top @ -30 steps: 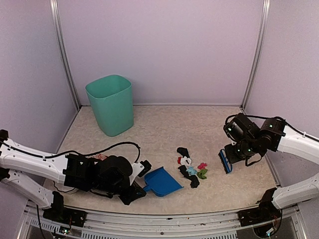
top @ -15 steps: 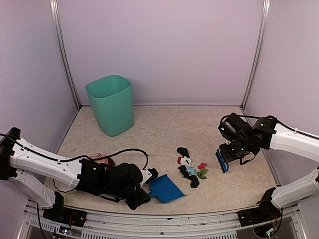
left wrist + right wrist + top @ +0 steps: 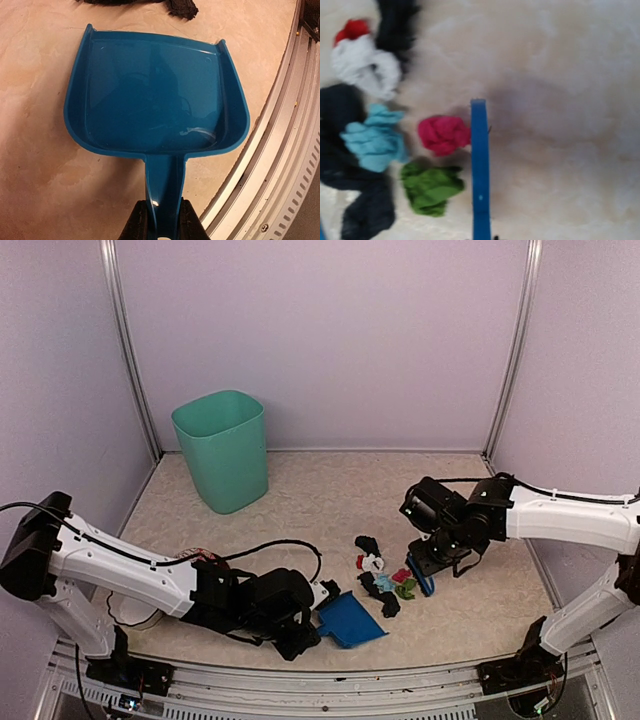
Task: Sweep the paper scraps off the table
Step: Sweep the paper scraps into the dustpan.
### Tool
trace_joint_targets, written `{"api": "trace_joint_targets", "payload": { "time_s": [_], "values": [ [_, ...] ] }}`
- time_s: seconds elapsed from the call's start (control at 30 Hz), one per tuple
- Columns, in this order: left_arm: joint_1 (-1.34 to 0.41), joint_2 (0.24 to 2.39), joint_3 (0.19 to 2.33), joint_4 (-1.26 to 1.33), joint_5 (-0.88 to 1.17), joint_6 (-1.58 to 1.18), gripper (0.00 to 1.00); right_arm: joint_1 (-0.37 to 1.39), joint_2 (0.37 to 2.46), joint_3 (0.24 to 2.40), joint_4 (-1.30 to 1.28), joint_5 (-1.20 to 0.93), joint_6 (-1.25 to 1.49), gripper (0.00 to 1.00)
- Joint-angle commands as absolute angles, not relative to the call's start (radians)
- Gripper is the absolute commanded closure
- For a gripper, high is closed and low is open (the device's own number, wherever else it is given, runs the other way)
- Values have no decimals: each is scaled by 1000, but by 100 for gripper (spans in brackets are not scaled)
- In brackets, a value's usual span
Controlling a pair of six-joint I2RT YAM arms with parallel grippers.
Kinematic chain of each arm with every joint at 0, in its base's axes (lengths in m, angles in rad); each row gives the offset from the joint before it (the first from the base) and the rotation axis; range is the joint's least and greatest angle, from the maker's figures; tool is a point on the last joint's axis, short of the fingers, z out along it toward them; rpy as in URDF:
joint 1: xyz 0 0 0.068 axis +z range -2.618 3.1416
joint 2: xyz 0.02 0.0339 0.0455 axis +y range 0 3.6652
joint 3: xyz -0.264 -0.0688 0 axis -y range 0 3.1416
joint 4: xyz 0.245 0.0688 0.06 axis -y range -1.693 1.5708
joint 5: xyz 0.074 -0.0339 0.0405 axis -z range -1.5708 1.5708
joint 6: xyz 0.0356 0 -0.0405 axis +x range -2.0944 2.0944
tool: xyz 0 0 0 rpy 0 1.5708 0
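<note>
Across the bench (image 3: pixel 320 500), left jaws pinching the dustpan (image 3: pixel 155 100) have slid it near the paper scraps (image 3: pixel 383 583) while right jaws clamping the brush (image 3: pixel 480 170) close in, readying the sweep.

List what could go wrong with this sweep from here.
1. The brush sits beside the pink scrap and green scrap, but the white scrap lies beyond its end and may be missed.
2. The dustpan, held by the left gripper, lies close to the front rail. Scraps pushed past its side could land there.
</note>
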State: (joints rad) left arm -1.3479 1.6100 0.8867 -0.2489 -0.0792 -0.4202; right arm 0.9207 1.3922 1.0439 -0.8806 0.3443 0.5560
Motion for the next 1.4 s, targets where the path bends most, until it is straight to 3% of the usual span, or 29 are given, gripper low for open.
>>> {"api": "trace_joint_targets", "payload": {
  "time_s": [0.0, 0.77, 1.13, 1.37],
  "values": [
    [-1345, 1645, 916, -206, -77, -386, 100, 971, 1437, 1095, -865, 316, 561, 100],
    [-1307, 1693, 895, -166, -41, -398, 100, 1149, 1445, 1221, -850, 172, 479, 100],
    [-1255, 1628, 823, -166, -85, -438, 100, 1143, 1447, 1324, -1014, 542, 450, 100],
    [-1218, 1627, 839, -170, -95, -427, 100, 994, 1441, 1259, -804, 635, 225, 100]
  ]
}}
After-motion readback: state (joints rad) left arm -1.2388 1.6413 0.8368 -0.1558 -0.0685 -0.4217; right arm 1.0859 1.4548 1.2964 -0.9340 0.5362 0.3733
